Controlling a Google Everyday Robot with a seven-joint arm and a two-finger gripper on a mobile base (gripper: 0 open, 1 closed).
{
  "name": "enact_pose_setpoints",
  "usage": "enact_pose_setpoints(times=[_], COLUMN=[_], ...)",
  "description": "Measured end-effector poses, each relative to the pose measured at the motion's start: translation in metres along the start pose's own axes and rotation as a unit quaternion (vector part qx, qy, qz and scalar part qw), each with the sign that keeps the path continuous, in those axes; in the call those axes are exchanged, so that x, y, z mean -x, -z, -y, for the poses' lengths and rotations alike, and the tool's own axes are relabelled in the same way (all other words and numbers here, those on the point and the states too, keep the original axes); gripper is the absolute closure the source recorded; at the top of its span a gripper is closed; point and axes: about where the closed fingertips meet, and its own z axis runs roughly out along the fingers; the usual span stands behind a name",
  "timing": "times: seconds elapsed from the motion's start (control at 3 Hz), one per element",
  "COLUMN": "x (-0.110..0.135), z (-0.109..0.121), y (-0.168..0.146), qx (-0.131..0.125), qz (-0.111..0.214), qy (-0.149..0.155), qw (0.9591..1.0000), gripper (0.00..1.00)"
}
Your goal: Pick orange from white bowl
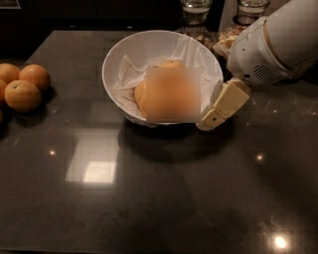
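The white bowl [110,62] stands at the back middle of the dark table, lined with crumpled white paper [130,79]. Oranges lie in it. The top of one orange [171,63] and the edge of another [139,94] show, and the rest of the pile is hidden. My gripper [214,115], cream-coloured on a white arm [271,47], hangs just outside the bowl's right rim, well above the table and close to the bowl wall. It holds nothing that I can see.
Loose oranges [22,94] lie at the table's left edge. Two glass jars [195,10] stand behind the bowl, and my gripper's other finger shows behind my arm. The dark glossy tabletop [164,198] stretches toward the front.
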Motion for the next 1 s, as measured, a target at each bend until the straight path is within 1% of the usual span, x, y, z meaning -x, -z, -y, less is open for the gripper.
enact_pose_setpoints(times=[0.33, 0.67, 1.0], x=[0.001, 0.007, 0.017], z=[-0.002, -0.002, 0.002], y=[-0.001, -0.017, -0.036], qx=[-0.002, 0.004, 0.013], qz=[0.007, 0.027, 0.045], qy=[-0.003, -0.013, -0.019], qw=[1.0, 0.9995, 0.9987], gripper=[0.0, 0.0, 0.0])
